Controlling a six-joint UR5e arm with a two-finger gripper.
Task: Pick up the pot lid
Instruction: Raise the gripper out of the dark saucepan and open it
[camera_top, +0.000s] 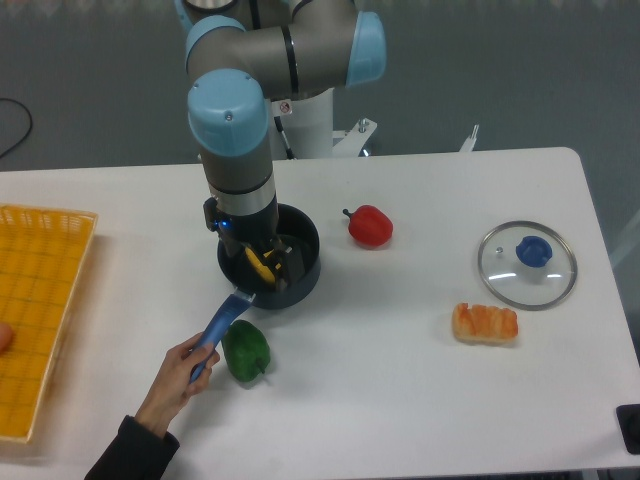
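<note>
The dark gripper partly hides the black pot and yellow item inside, and its fingers are apart.

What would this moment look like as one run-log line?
dark claw: over black pot; clear round lid with blue knob: on white table, unheld; person's hand: holding blue object

A robot arm, cropped at top, partly hides a black pot; yellow basket is cropped left, black sleeve below.
</note>
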